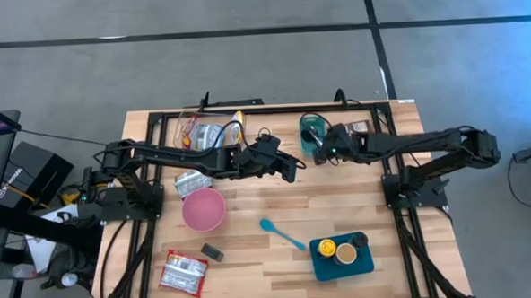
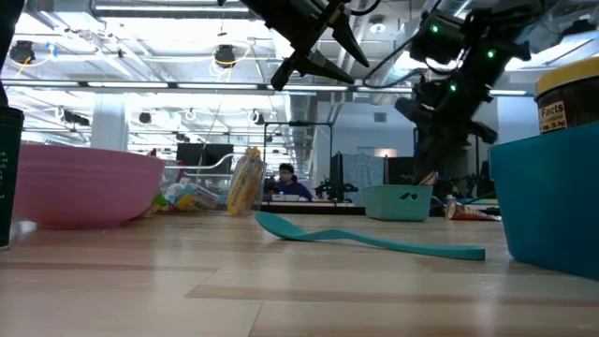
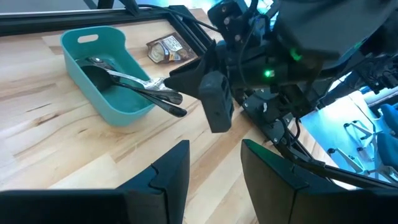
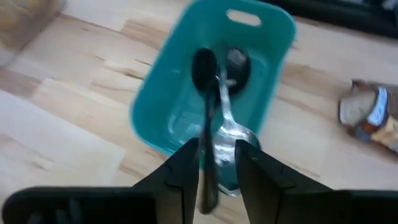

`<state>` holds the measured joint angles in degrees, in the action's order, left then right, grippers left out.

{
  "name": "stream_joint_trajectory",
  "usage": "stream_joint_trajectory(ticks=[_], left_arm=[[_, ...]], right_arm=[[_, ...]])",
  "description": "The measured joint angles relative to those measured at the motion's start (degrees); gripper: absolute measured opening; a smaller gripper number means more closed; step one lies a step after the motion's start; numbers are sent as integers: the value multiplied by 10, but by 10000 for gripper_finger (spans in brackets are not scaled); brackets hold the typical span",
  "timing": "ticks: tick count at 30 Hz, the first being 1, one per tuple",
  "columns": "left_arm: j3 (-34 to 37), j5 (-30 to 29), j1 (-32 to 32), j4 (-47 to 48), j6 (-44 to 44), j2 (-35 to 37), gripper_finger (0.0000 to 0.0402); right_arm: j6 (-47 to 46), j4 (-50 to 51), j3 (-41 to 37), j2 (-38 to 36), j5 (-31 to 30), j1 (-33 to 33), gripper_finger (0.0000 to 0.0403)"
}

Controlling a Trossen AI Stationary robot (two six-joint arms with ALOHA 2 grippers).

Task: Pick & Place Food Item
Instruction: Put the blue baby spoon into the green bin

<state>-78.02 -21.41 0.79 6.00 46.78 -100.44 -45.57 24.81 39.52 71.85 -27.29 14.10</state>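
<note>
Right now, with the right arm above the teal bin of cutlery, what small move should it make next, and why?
Probably open the jaws a little more and lift straight up. The right gripper hangs over the teal bin, and the black spoon between its jaws already lies in the bin with the metal cutlery.

"Facts" reads on the yellow-labelled jar (image 2: 568, 101) in the low view.

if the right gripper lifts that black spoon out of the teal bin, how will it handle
The black spoon looks stiff and light: a thin straight handle, no sag. It lies against silver cutlery in the teal bin, so its neighbours may shift as it lifts. Gripped near the handle's end between the right gripper fingers, the smooth handle might pivot bowl-down.
</note>
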Motion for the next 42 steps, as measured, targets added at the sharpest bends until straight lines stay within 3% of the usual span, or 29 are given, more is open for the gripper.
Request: stream_joint_trajectory(ticks=[6,14,26,32,37,42], left_arm=[[0,10,0,0,-4,0,140],[0,110,10,0,-84,0,140],[0,245,72,0,-335,0,140],[0,241,107,0,-479,0,140],[0,218,114,12,-480,0,140],[0,217,114,58,-477,0,140]], right_arm=[[27,38,45,0,3,-1,98],[56,138,89,0,2,-1,98],[87,198,98,-40,4,-1,98],[124,196,98,-87,7,-8,98],[147,196,98,-117,49,-20,98],[147,197,98,-127,52,-31,98]])
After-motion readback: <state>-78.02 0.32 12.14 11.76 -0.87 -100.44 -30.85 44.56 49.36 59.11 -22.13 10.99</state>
